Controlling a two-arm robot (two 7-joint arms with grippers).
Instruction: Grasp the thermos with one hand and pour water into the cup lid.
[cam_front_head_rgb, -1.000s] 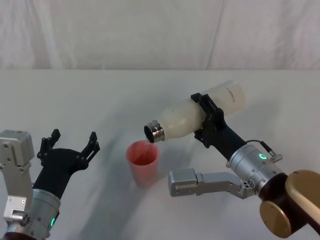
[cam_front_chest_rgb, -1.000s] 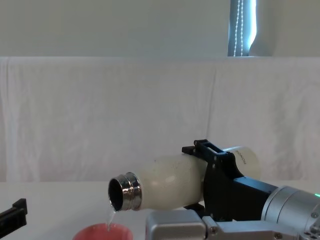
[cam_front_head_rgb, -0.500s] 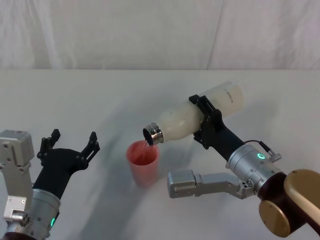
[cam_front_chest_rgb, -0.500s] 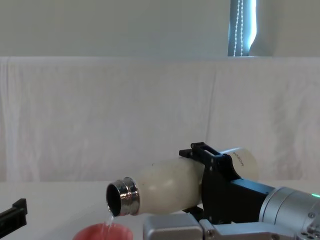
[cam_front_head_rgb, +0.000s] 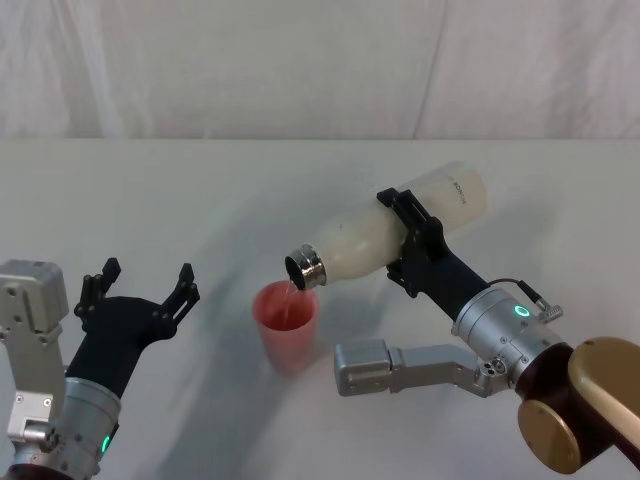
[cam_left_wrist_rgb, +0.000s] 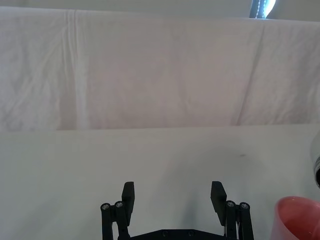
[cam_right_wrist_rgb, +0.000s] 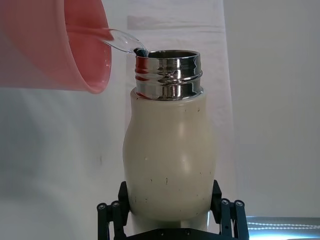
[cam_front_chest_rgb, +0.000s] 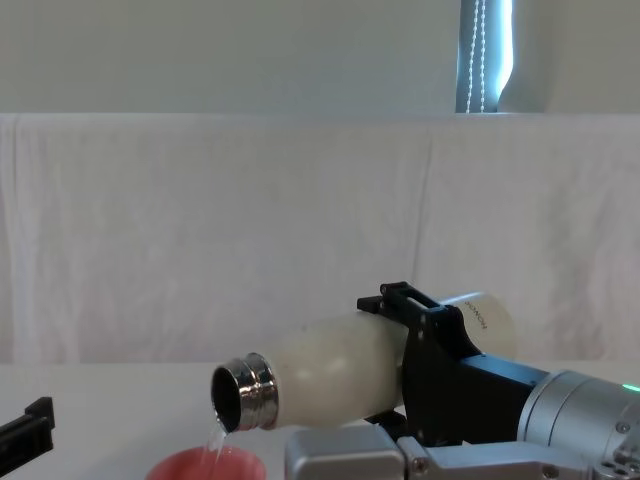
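Jaws of the right gripper (cam_front_head_rgb: 412, 243) are clamped across the middle of the thermos (cam_front_head_rgb: 385, 236), one black finger on each side of the cream body, and they carry it tipped well past level just right of the head view's centre, its base toward the upper right and its chrome neck pointing down toward the lower left. In the chest view the right gripper (cam_front_chest_rgb: 428, 372) sits at the lower right with the thermos (cam_front_chest_rgb: 330, 372) slanting across the lower middle, its open mouth lowest at the left. A thin clear stream of water (cam_front_chest_rgb: 216, 438) leaves the lip of that mouth and falls into the cup lid (cam_front_chest_rgb: 206, 465), whose coral rim shows at the bottom edge of the chest view directly under the neck. In the head view the cup lid (cam_front_head_rgb: 287, 325) stands upright on the white counter (cam_front_head_rgb: 200, 190), a little below and left of centre, with the neck just above its rim and not touching it. The right wrist view shows the thermos (cam_right_wrist_rgb: 170, 165) gripped at its lower body by the right gripper (cam_right_wrist_rgb: 172, 212), with the cup lid (cam_right_wrist_rgb: 55, 45) at the upper left. Jaws of the left gripper (cam_front_head_rgb: 138, 292) are spread wide and hold nothing, at the lower left of the head view, well apart from the cup lid; the left wrist view shows the left gripper (cam_left_wrist_rgb: 172, 199) above bare counter
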